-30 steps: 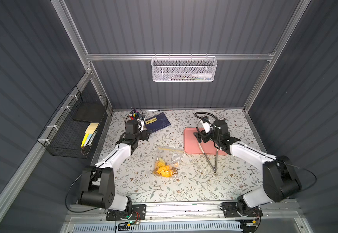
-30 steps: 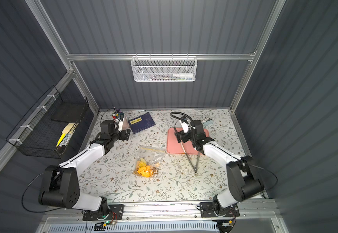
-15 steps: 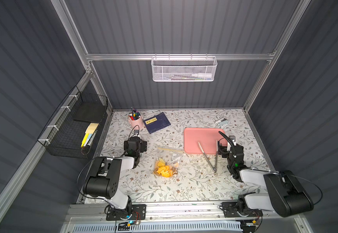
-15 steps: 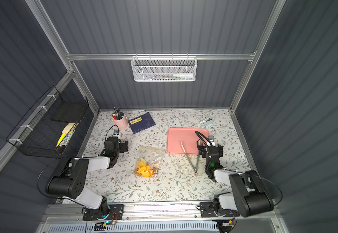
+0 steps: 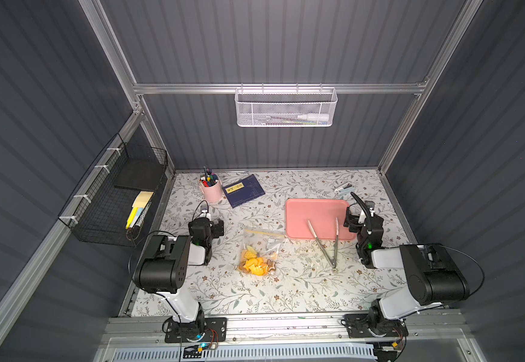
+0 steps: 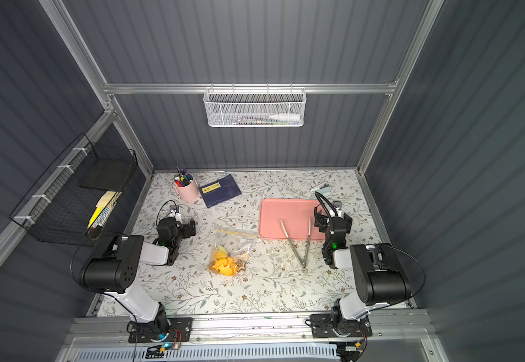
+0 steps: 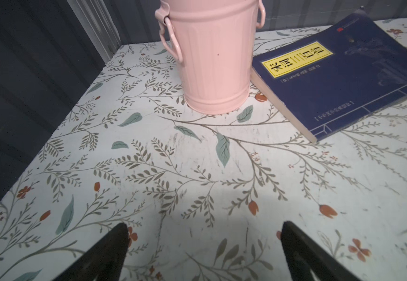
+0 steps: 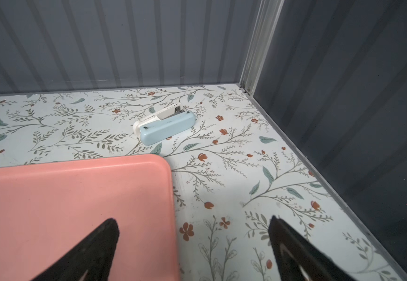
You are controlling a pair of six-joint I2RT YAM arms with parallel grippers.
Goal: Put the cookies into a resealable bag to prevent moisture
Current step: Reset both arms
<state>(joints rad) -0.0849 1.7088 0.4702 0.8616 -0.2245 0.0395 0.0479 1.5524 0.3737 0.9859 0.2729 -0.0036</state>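
I am watching left fingers (image 7: 105,255) and right fingers (image 8: 88,250) resting spread, empty, well apart from the resealable bag (image 5: 267,238) holding the cookies (image 5: 255,266); an unpressed seal risks letting moisture in.

Soft overhead light is falling evenly on the floral tabletop (image 5: 255,294) around the pink tray (image 5: 317,213), while the grey walls (image 5: 286,40) behind the tray are sitting dim. In both top views the frame posts (image 5: 403,125) are bowing outward toward the edges. A faint grey shadow is lying just ahead of my left gripper (image 7: 204,223), well apart from the tray. Over the tray's corner, my right gripper (image 8: 192,219) is showing its fingers (image 8: 95,250) dark and slightly blurred.
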